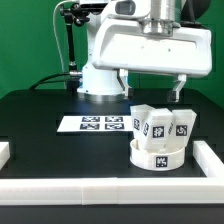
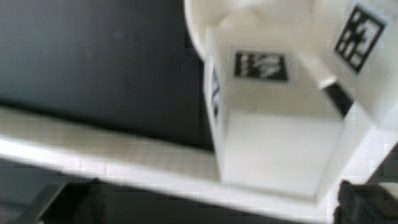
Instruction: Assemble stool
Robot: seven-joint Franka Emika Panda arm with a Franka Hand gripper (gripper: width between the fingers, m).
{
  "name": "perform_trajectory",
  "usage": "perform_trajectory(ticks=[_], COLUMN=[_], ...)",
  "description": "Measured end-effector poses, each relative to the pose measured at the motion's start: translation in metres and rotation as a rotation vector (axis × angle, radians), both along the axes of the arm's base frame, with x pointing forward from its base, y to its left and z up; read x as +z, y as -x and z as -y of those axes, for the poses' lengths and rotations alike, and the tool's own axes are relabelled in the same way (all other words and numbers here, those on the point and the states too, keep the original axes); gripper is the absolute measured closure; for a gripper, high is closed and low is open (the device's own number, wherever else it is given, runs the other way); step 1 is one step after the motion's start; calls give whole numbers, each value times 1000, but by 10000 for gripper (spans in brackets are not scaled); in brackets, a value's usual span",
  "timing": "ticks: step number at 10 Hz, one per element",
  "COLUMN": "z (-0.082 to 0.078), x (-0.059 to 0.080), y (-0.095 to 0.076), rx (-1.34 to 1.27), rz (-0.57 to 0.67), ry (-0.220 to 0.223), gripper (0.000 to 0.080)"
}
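1. Our gripper hangs with its two thin fingers spread wide and nothing between them. One fingertip shows just above the legs on the exterior view's right.

2. The relation the next move turns on: the stool lies straight below the gripper, a short drop down. Its legs stand up on the round seat, long axes leaning slightly outward, and the fingers come at them from above.

3. In the wrist view a tagged leg fills most of the picture, very close to the camera. We cannot tell from it whether a finger already touches a leg.

4. We judge the legs to be seated in the disc, though whether each is screwed home is not visible.

5. Edges: the white border rail runs just in front of the seat, and another rail lies near it on the exterior view's right. Room on those two sides is tight.

6. Open room: the black table is free toward the exterior view's left; the marker board lies flat there, near the stool but apart from it.
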State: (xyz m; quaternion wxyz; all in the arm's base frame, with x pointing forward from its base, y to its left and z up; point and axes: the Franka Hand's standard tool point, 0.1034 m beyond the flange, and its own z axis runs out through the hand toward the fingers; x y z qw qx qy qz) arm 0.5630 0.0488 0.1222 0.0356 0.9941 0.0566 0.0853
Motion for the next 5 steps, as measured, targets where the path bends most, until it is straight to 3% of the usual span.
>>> perform_trajectory(ticks=[3, 5], z=[-7, -1], x=[5, 5], y=[1, 0], rx=[-77, -123], rz=[-55, -48], ry=[-62, -127], gripper=[150, 150])
